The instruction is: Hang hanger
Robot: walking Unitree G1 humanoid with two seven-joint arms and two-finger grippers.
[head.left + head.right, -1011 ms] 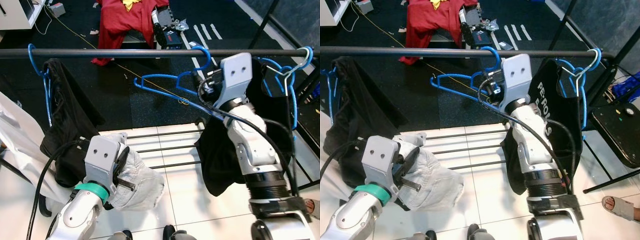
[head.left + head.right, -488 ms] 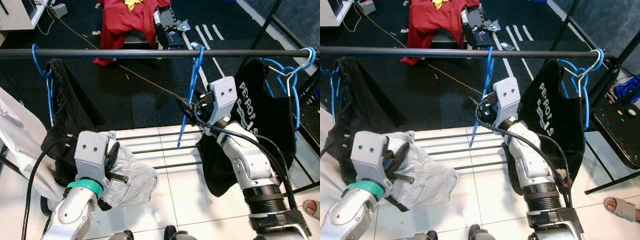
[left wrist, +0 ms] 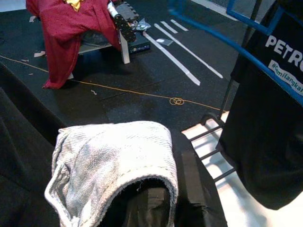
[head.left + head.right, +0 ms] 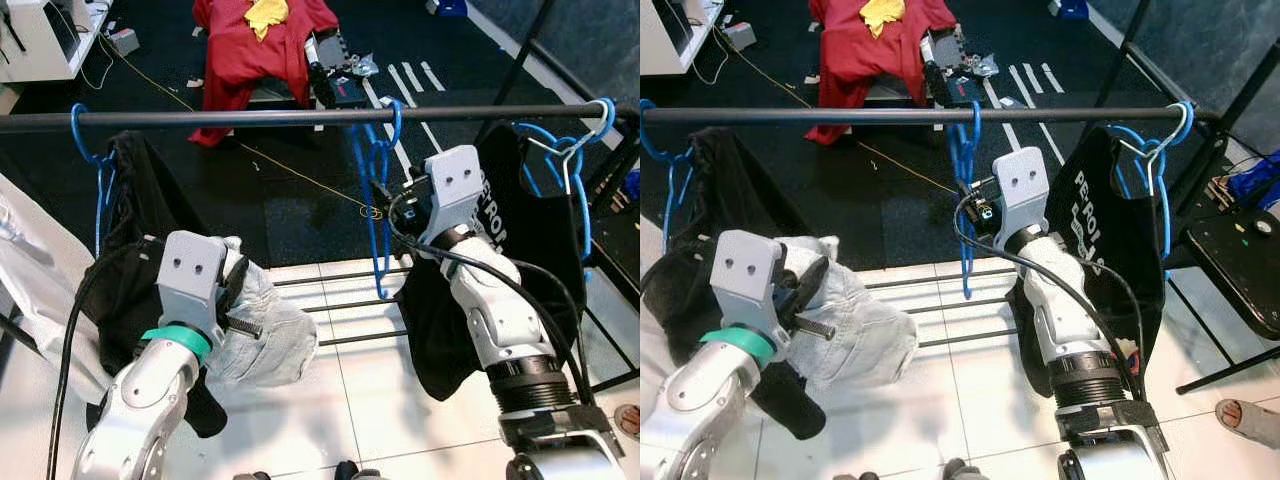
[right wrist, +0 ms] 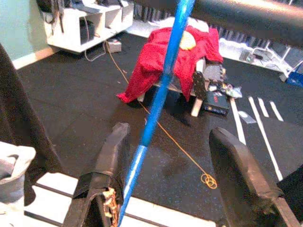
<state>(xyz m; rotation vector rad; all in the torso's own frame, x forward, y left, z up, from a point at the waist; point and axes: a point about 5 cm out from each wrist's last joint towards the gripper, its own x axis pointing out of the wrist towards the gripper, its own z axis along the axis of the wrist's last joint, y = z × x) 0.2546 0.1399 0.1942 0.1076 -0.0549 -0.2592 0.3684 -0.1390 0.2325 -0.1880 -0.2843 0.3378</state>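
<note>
Release step: bare blue plastic hanger (image 4: 377,205) hooked on black metal rail (image 4: 250,117), right gripper (image 5: 173,177) spread open around it; next, withdrawing toward six o'clock; left gripper (image 3: 156,208) clamping pale grey cloth (image 4: 262,330).

Black rail (image 4: 250,117) runs across; on it hang an empty blue hanger (image 4: 378,200) at mid, black shirt (image 4: 135,230) on left, black printed tee (image 4: 520,240) on right w/ blue hangers.

Camera layout relative to the clothes rail (image 4: 250,117)

Both eye views look down from above the rail; each wrist view sits lower, close by, facing past it toward the red garment (image 5: 163,66), common to all.
</note>
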